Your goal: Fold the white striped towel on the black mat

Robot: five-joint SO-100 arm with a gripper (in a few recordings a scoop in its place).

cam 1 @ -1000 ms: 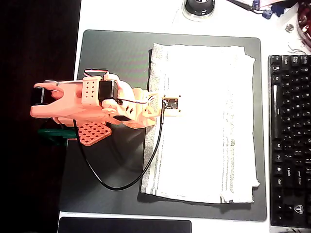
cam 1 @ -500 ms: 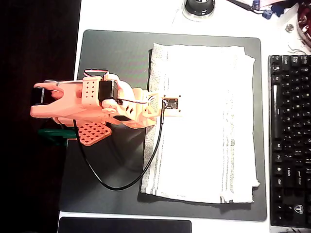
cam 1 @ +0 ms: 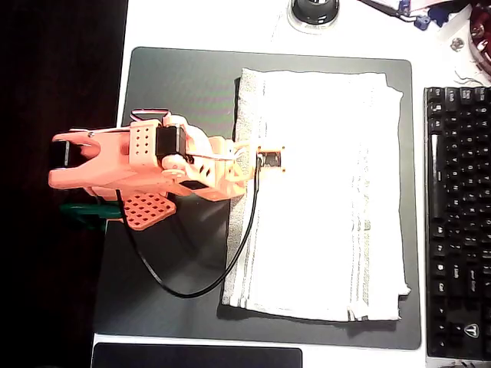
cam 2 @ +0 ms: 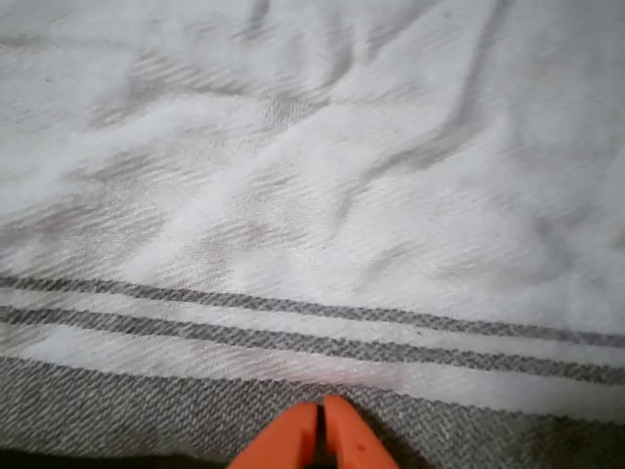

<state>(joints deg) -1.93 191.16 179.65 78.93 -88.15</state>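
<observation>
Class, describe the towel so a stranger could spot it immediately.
Find the big black mat in the overhead view. The towel lies spread on its right half, left of the keyboard. It is the one white cloth, with thin grey stripes near its edges.

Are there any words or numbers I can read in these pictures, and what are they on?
None can be read. The keyboard keys carry white marks, too small and blurred to make out, and there is a small white logo at its bottom corner, unreadable. The white striped towel carries no text.
</observation>
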